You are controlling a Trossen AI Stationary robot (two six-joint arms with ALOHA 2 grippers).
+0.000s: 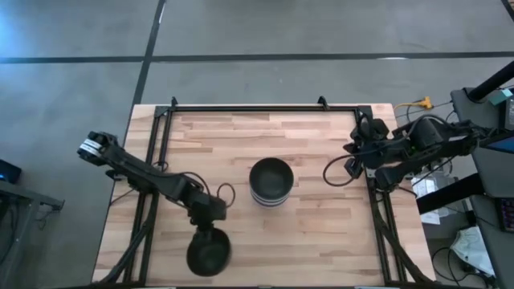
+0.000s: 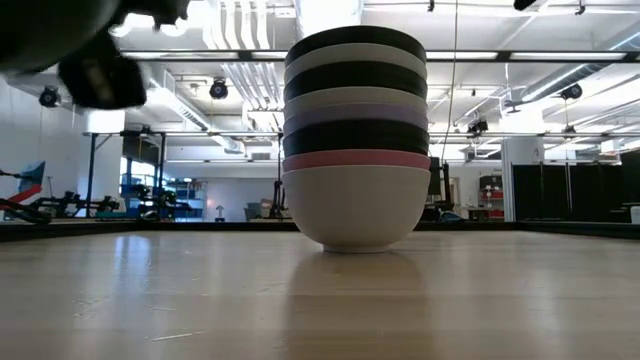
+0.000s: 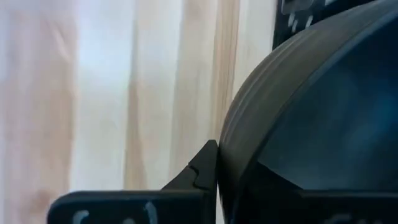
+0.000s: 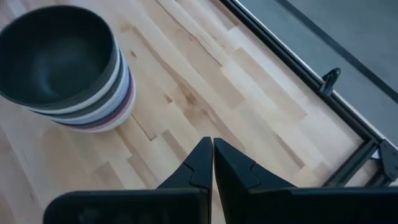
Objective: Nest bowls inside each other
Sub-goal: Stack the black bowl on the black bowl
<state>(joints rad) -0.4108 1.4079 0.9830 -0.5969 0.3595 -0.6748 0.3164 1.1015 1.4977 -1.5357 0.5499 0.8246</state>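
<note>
A stack of several nested bowls (image 1: 270, 182) stands by its white bottom bowl on the middle of the table; black, white, lavender and pink rims show in the low view (image 2: 355, 140), and a black bowl is on top (image 4: 59, 56). My left gripper (image 1: 210, 227) is near the table's near edge, shut on one more black bowl (image 1: 208, 253). In the low view that bowl and gripper are a dark blur at the upper left (image 2: 60, 40), above the tabletop. My right gripper (image 4: 212, 163) hovers shut over the table's right side (image 1: 353, 156), apart from the stack. My left gripper holds the black bowl by its wall at the rim (image 3: 233, 155). One finger (image 3: 202, 171) lies against the outside of the wall; the other is inside the bowl. The fingers slant down from the table's far left. The bowl appears lifted clear of the table.
A black metal frame (image 1: 265, 107) runs along the table's far edge and down both sides (image 4: 292, 59). Cables loop (image 1: 333, 170) by the right arm. Bare wood lies between the stack and each arm.
</note>
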